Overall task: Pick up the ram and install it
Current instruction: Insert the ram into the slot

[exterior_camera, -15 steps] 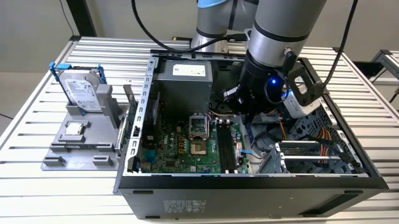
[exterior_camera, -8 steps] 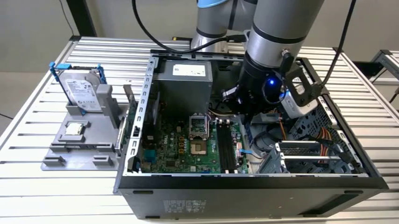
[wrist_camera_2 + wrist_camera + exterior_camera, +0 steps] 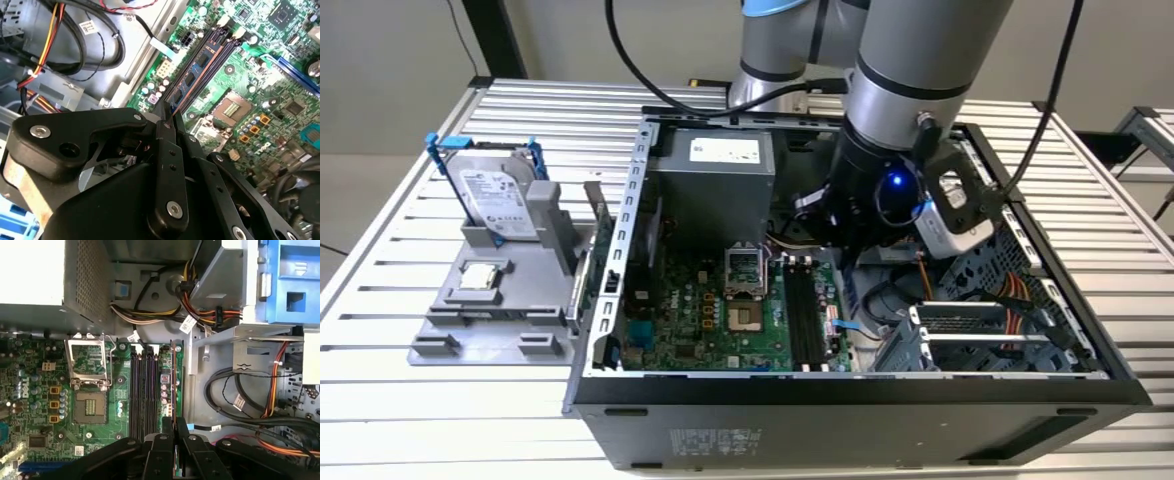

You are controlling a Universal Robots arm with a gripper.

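The ram (image 3: 192, 75) is a thin blue stick with a row of dark chips. It hangs on edge above the board beside the memory slots (image 3: 145, 390), on the side nearest the case's cable bay. In the first wrist view the ram (image 3: 173, 380) appears edge-on as a thin line. My gripper (image 3: 174, 427) has its black fingers (image 3: 166, 131) closed together on the stick's near end. In the exterior view my arm (image 3: 881, 190) reaches down into the open computer case (image 3: 854, 385), above the motherboard's slots (image 3: 807, 315).
An open processor socket (image 3: 90, 400) lies beside the slots. Bundled cables (image 3: 240, 400) and a metal drive bay (image 3: 987, 335) crowd the other side. The power supply (image 3: 714, 170) stands at the back. A grey fixture (image 3: 440, 345) outside holds a blue-framed hard drive (image 3: 494, 190) and a processor chip (image 3: 480, 275).
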